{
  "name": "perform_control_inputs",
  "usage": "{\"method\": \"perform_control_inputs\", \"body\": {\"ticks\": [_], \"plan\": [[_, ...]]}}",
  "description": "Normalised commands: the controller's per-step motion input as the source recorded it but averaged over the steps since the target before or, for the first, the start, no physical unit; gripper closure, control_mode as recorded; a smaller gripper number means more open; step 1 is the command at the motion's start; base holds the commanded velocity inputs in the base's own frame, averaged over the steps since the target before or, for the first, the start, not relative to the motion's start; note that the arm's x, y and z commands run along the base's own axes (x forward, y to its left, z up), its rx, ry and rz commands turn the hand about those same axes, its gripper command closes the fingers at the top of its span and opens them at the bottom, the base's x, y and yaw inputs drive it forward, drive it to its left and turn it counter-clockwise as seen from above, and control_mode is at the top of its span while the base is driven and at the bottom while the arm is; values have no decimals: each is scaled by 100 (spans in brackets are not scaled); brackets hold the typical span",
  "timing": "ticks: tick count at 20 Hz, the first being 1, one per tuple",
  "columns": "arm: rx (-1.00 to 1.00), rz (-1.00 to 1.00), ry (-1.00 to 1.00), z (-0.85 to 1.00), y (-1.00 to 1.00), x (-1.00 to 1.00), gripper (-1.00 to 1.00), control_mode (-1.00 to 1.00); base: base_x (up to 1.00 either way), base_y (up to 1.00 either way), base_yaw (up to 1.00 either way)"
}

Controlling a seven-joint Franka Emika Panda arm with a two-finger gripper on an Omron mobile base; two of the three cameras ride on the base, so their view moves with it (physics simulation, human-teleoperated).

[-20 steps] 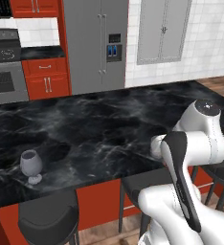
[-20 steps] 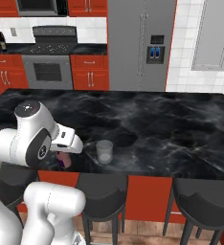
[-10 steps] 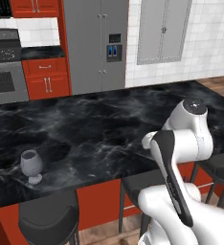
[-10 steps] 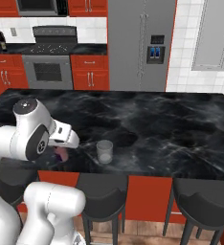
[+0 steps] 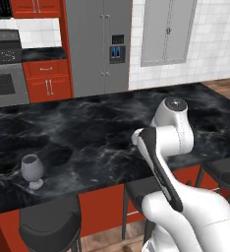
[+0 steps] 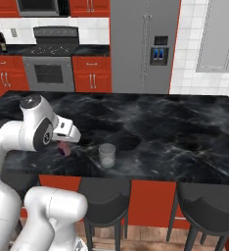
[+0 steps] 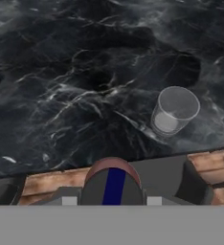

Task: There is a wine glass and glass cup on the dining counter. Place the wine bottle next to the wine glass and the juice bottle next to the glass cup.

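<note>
Fingers clench the small pink-red juice bottle at bottom centre; lowering carelessly could topple the clear cylindrical tumbler.

No legible text, label, brand, number or sign is found on any surface. The fridge dispenser panel shows only blue lights, without readable characters. The juice bottle carries a plain blue stripe, without lettering.
</note>
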Motion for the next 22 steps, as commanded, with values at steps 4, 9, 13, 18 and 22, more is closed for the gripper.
{"method": "perform_control_inputs", "body": {"ticks": [4, 9, 13, 18, 22], "plan": [[1, 0, 4, -22, -3, 40, 100, -100, 0, 0, 0], [6, 0, 0, -29, -15, 18, 100, -100, 0, 0, 0], [4, 0, 0, -31, -21, 3, 100, -100, 0, 0, 0], [0, 0, 0, -33, -8, 5, 100, -100, 0, 0, 0], [0, 0, -1, -28, -9, 16, 100, -100, 0, 0, 0]]}}
